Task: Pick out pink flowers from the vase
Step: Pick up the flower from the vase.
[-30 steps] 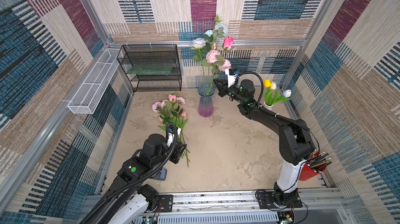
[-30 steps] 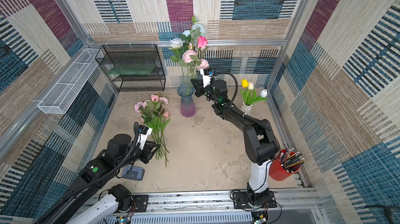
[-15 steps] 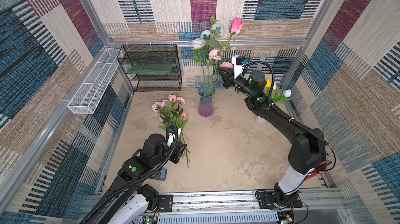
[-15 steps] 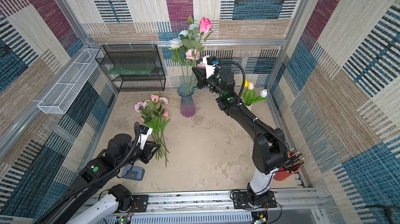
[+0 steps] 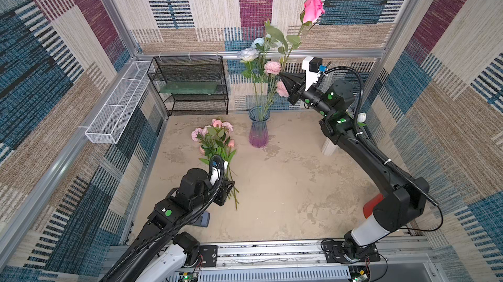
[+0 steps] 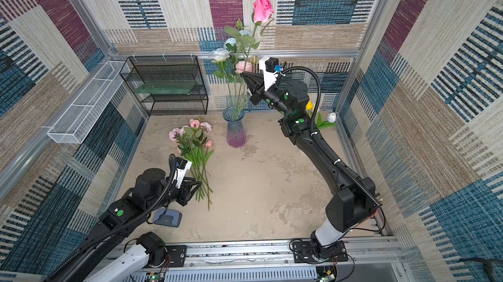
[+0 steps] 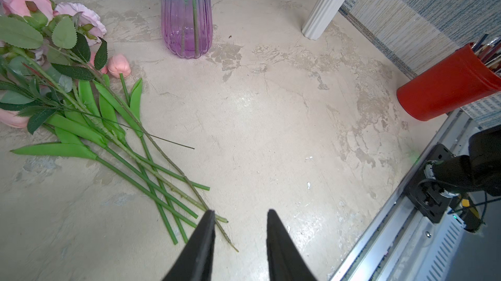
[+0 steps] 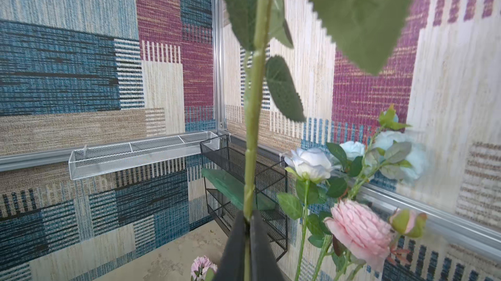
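Rose (image 5: 313, 11), pink, sits high above vase (image 5: 258, 128), stem approx upright, running down into right gripper (image 5: 283, 76), which we see pinched on it. Pile (image 5: 215, 141) of pinks on table lies by left gripper (image 7: 240, 213), spread w/ nothing btwn.

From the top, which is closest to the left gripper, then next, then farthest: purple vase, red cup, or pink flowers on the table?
1. Pink flowers on the table: stems right beside the left gripper.
2. Purple vase: behind the pile, farther from the robot.
3. Red cup: all the way across, on the robot's right side.
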Controlling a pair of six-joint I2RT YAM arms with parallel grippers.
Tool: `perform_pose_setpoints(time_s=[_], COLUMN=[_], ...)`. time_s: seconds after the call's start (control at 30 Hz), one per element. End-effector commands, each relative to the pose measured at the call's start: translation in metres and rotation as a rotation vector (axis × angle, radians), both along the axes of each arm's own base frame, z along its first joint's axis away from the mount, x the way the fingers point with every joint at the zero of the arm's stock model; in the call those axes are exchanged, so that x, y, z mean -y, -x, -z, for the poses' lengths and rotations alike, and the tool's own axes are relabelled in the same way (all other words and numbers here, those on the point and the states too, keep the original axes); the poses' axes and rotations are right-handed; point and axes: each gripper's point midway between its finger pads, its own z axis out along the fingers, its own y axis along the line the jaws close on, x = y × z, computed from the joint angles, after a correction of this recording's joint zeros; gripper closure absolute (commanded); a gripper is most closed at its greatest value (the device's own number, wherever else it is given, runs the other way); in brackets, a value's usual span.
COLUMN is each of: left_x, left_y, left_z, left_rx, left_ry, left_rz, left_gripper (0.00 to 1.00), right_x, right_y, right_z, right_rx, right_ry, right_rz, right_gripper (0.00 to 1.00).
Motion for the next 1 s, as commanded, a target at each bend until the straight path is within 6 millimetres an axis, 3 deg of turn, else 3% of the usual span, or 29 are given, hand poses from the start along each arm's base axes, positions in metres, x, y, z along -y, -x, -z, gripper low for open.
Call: perform_pose_setpoints(time_s=[0.0,0.13,0.23,0.43,0.63,0.8,0.97], left_x=[-0.002,-0.003,-0.002,0.006,0.024,0.047,0.084], left_y=[-0.002,-0.002,-0.001,0.002,-0.010,-0.025,-0.024], left_z=[-0.003,-0.004,-0.010,-0.032,-0.061,-0.089,-0.118], left_rx=[0.024,0.030,0.050,0.090,0.118,0.196,0.217], left_ry=[-0.021,-0.027,-0.024,0.052,0.070,0.116,0.210], left_rz=[0.002,0.002,0.020,0.044,0.103,0.175,0.359], left_gripper=[0.66,0.65,0.65,0.63,0.61,0.58,0.54], right_x=[0.005,0.006,0.004,-0.009,-0.018,-0.020,-0.016], right_y=[0.016,0.037,0.052,0.084,0.110,0.126,0.137], right_z=[-0.020,-0.030,-0.021,0.038,0.096,0.125,0.135], right_rx=[0.037,0.045,0.007,-0.105,-0.211,-0.270,-0.285], right_ry=[-0.022,-0.025,-0.024,0.025,0.076,0.080,0.062], right_rz=[0.013,-0.003,-0.029,-0.092,-0.134,-0.176,-0.181], right_gripper=[1.00,1.00,1.00,1.00,1.00,1.00,1.00])
